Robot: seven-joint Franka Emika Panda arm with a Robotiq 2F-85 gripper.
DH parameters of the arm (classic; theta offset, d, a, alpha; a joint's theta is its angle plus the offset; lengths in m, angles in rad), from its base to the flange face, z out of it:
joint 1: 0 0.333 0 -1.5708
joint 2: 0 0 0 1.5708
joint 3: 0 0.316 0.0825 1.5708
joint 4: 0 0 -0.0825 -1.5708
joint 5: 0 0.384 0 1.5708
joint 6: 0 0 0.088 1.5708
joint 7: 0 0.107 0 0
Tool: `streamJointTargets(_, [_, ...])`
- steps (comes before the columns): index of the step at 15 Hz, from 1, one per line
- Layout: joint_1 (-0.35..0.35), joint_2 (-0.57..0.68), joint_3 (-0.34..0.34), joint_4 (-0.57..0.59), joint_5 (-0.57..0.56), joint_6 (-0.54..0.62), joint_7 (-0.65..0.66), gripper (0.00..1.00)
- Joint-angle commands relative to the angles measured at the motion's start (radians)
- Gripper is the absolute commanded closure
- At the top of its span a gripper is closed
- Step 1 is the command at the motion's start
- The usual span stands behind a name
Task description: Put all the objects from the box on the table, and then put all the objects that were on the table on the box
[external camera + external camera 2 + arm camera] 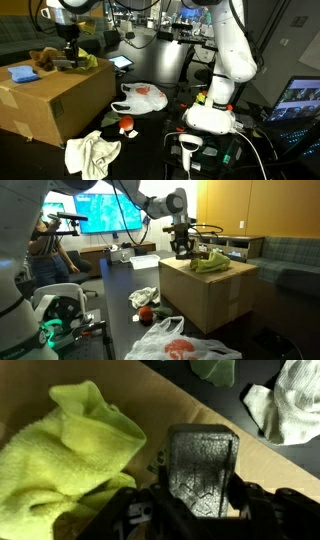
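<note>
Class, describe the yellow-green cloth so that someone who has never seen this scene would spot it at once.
Start at the big brown cardboard box. On its top, at the corner beside the robot's tool, lies the crumpled yellow-green cloth. Its bright lime colour sets it apart from the blue cloth at the opposite end and the white rag on the dark table below.

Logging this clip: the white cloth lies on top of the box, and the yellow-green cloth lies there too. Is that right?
Not quite. The white cloth lies on the table, beside the box, not on top of it; an exterior view shows this. The yellow-green cloth does lie on top of the box.
</note>
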Motion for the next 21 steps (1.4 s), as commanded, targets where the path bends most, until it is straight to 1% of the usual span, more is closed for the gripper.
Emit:
streamJointTargets(1, [-0.07, -0.175, -0.024, -0.234, 0.037, 0.099, 0.031, 0.69])
streamJointTargets(7, [-0.201, -0.293, -0.104, -0.433, 0.127, 0.155, 0.045, 0.69])
streamJointTargets(10, [-0.258, -0.315, -0.151, -0.502, 0.172, 0.196, 0.067, 0.69])
streamJointTargets(12, [-0.281, -0.303, -0.182, -0.521, 0.182, 0.221, 0.109, 0.69])
streamJointTargets(14, [-0.3, -0.284, -0.209, -0.533, 0.184, 0.248, 0.155, 0.69])
streamJointTargets(16, [-0.309, -0.258, -0.237, -0.53, 0.174, 0.27, 0.238, 0.69])
streamJointTargets(18, [-0.313, -0.21, -0.257, -0.498, 0.17, 0.281, 0.304, 0.69])
streamJointTargets(21, [-0.316, -0.117, -0.279, -0.412, 0.182, 0.278, 0.409, 0.69])
